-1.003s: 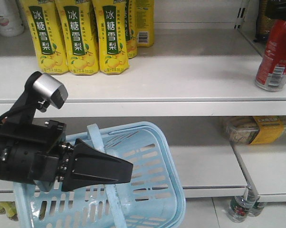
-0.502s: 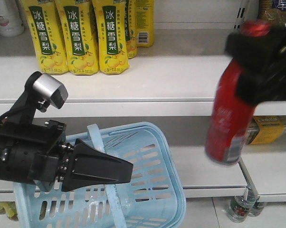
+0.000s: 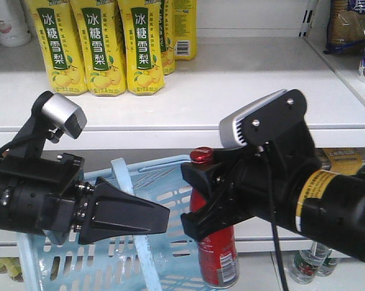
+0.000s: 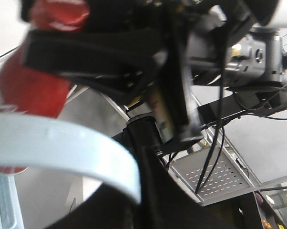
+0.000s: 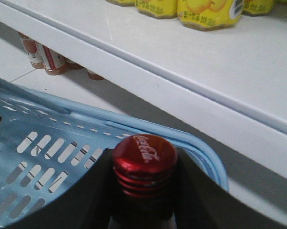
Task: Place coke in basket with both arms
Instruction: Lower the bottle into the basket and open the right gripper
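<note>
Right black wedge end effector [image 3: 197, 200] grips the red coke bottle [image 3: 217, 254] upright over the light blue slotted basket [image 3: 188, 267] at its 3 o'clock rim. Left black end effector [image 3: 131, 215] clamps the basket's swing handle [image 3: 131, 209]. Lower straight inside the rim, then release.

Coke cap [image 5: 144, 153] reads "Coca-Cola".

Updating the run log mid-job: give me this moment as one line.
phase: lowering | right gripper: shut on red cola bottle, at rim | left gripper: holds light blue plastic basket handle | release: not yet
</note>
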Controlling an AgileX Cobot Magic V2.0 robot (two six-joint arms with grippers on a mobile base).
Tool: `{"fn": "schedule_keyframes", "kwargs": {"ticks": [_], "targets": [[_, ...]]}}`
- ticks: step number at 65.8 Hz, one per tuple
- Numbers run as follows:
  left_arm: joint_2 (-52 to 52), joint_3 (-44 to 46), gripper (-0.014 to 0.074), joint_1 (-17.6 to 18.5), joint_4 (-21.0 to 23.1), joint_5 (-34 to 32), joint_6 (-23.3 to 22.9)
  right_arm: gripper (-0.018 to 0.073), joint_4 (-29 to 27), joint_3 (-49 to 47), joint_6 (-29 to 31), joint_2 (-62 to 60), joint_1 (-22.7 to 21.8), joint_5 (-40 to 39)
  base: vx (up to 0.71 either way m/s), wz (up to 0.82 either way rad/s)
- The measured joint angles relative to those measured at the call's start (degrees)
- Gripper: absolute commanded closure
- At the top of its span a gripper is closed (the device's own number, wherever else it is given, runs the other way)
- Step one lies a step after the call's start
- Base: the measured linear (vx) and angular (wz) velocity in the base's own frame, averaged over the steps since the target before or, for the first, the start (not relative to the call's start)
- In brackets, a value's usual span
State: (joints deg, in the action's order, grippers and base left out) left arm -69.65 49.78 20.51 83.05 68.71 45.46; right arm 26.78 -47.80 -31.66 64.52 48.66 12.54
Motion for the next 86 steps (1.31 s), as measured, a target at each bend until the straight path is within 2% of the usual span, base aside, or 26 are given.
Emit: {"fn": "schedule_keyframes", "kwargs": {"ticks": [12,20,26,38,46,61,66,74,86], "targets": [[0.0,0.0,0.0603,0.0,-0.7,-0.3,0.0,0.0554,0.0,0.0,-0.9,3.5,0.0,-2.0,0.00,0.00],[0.0,0.0,0.0603,0.0,-1.6,-1.2,0.0,0.0513,0.1,0.0,-1.1,4.5,0.0,-2.5,0.00,0.00],[0.0,0.0,0.0603,0.0,-1.9,-1.4,0.0,0.0454,0.1,0.0,-1.1,4.6,0.0,-2.6,0.00,0.00],[0.0,0.0,0.0603,0.0,-1.9,-1.4,0.0,0.0265,0.2,0.0,-1.1,4.6,0.0,-2.6,0.00,0.00],[0.0,0.0,0.0603,0.0,-1.9,-1.4,0.0,0.0201,0.2,0.0,-1.1,4.6,0.0,-3.3,0.00,0.00],[-0.1,-0.4,0.0603,0.0,-2.2,-1.1,-0.4,0.0199,0.3,0.0,-1.1,4.6,0.0,-3.9,0.00,0.00],[-0.1,-0.6,0.0603,0.0,-3.9,-1.5,-0.5,0.0199,0.5,0.0,-1.1,4.6,0.0,-3.9,0.00,0.00],[-0.1,-0.6,0.0603,0.0,-2.9,-1.1,-0.4,0.0202,1.3,0.0,-1.1,4.6,0.0,-3.9,0.00,0.00],[-0.1,-0.6,0.0603,0.1,-2.2,0.4,-0.6,0.0284,4.2,0.0,-1.1,2.3,0.0,0.8,0.00,0.00]]}}
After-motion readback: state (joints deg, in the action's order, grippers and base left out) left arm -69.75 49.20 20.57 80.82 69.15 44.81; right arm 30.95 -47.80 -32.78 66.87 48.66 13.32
